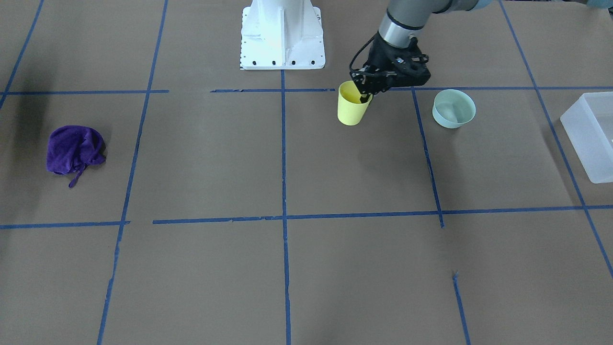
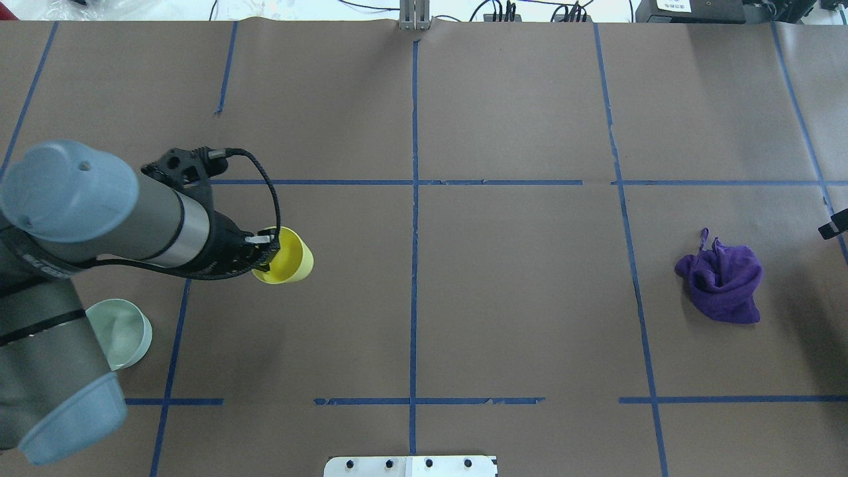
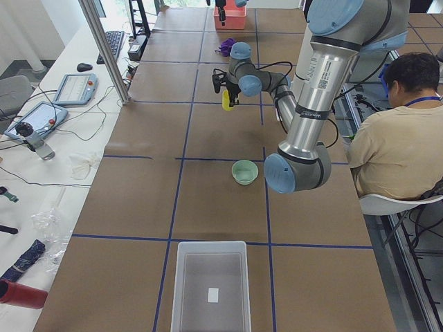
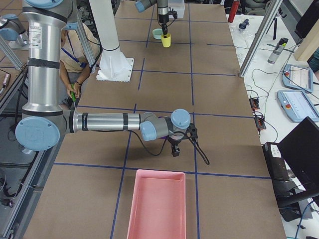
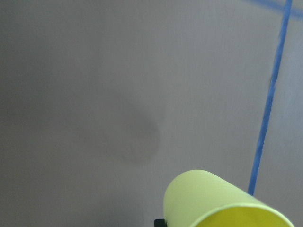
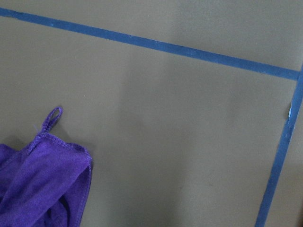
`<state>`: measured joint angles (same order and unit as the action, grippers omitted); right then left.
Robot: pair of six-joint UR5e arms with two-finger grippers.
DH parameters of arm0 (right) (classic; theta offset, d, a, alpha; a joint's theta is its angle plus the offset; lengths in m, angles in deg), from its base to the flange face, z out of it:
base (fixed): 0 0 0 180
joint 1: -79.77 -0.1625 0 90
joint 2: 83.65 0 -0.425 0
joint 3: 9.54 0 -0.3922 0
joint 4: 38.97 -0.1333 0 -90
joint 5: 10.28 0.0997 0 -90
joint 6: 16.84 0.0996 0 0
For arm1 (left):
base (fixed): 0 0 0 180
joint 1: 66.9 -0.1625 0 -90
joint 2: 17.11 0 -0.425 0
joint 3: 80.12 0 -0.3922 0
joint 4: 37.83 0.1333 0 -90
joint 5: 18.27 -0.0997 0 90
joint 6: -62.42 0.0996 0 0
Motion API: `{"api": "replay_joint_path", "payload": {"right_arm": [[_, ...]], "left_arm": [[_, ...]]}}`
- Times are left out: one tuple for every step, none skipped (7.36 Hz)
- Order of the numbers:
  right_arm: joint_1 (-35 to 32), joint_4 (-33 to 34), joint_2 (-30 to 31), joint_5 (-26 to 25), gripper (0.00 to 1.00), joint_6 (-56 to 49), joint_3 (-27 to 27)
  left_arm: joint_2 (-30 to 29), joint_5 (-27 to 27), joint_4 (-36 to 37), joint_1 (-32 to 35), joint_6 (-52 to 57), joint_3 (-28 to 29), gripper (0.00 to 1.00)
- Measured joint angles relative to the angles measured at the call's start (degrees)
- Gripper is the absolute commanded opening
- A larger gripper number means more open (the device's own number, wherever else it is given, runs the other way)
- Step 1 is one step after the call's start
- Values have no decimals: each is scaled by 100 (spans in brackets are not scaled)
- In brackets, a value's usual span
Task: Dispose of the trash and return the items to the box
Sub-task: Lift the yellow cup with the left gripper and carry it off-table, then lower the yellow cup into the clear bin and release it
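In the front-facing view, the left end effector (image 1: 366, 94) is closed on the rim of the yellow cup (image 1: 352, 112), with one finger inside its mouth. The mint-green bowl (image 1: 454, 109) sits upright near the cup and apart from it. The box (image 1: 591, 136) lies at the view's right edge, well apart from both. A purple cloth (image 1: 74, 149) lies bunched on the left side of the brown worktop (image 1: 335, 191), and the white robot base (image 1: 281, 33) stands at the top.

From overhead, the left end effector (image 2: 264, 249) holds the cup (image 2: 291, 262) tilted. The bowl (image 2: 126, 331) is partly hidden by the arm, and the cloth (image 2: 725, 281) lies well to the right.

The exterior left view shows the box (image 3: 210, 287) open and nearest the camera. Beyond it stands the bowl (image 3: 245, 171), and the cup (image 3: 227, 101) is held up farther along.

In the exterior right view, the right end effector (image 4: 175, 149) points down over the worktop, near a pink tray (image 4: 155, 204). I cannot tell how far its fingers are apart.

The left wrist view shows the cup (image 5: 213, 203) off the worktop, with a round shadow apart from it and blue tape (image 5: 270, 99) alongside.

The right wrist view shows a corner of the cloth (image 6: 42, 189) and its hanging loop.
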<state>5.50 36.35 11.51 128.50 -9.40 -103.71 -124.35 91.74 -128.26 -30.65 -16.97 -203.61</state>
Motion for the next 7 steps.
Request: {"api": "replay_joint_path", "payload": {"right_arm": [[0, 0, 2, 2, 100, 2, -3], [0, 0, 2, 20, 100, 3, -4], [0, 0, 3, 56, 100, 3, -7], [0, 0, 3, 80, 100, 6, -19], [0, 0, 3, 91, 100, 9, -40], [0, -2, 1, 95, 100, 9, -55], [0, -4, -5, 96, 100, 6, -61]], "left_arm": [[412, 30, 145, 502, 828, -195, 0], [864, 103, 197, 1065, 1840, -317, 0], [1279, 325, 207, 1656, 2932, -352, 0], [1683, 611, 201, 2256, 4070, -313, 0], [1993, 806, 187, 2893, 5182, -164, 0], [2192, 909, 173, 3596, 6368, 183, 0], [2307, 991, 102, 4211, 7475, 665, 0]]}}
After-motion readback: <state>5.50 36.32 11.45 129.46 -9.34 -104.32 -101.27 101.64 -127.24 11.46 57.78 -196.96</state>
